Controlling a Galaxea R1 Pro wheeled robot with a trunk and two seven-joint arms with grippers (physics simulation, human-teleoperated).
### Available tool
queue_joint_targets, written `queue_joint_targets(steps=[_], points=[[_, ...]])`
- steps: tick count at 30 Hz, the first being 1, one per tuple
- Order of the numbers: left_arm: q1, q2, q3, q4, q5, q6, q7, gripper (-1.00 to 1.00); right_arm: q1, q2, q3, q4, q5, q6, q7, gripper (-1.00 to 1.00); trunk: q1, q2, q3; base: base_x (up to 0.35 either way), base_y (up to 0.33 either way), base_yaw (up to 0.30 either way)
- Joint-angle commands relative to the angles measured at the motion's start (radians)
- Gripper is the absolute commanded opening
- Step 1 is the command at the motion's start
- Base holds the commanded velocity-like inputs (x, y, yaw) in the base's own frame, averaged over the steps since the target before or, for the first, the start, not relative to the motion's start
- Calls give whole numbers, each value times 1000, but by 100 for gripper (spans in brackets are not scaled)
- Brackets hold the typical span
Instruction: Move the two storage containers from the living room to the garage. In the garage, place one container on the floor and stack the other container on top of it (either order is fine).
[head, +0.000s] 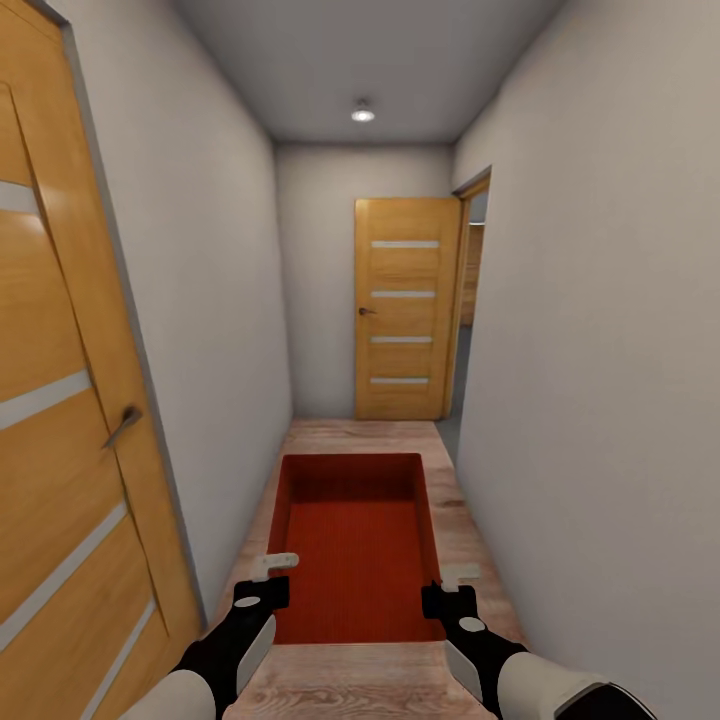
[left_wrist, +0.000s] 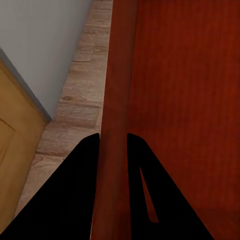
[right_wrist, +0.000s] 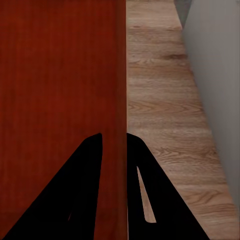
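One orange-red storage container (head: 360, 560) hangs level in front of me, above the light wood plank floor (head: 350, 685) of a narrow hallway. My left gripper (head: 272, 572) is shut on its left side wall; in the left wrist view that gripper (left_wrist: 114, 136) has the wall (left_wrist: 119, 75) between its black fingers. On the opposite side, my right gripper (head: 452, 585) is shut on the right wall, and in the right wrist view that gripper (right_wrist: 115, 135) pinches the container's rim (right_wrist: 122, 75). The second container, the living room and the garage are out of view.
Pale walls stand close on both sides. A wooden door (head: 60, 400) with a lever handle is right beside my left arm. At the hallway's far end a second wooden door (head: 405, 310) stands next to an open doorway (head: 472, 300) in the right wall.
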Motion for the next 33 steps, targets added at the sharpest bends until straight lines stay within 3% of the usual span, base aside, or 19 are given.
queue_joint_targets(steps=[1, 33], points=[[-1, 48, 11, -4, 9, 7, 13, -100, 0, 0, -35, -3, 12, 2, -1, -100, 1, -1, -2, 322, 0, 0], [-1, 48, 11, -4, 9, 7, 13, -100, 0, 0, -36, -3, 12, 2, -1, -100, 1, -1, -2, 322, 0, 0]])
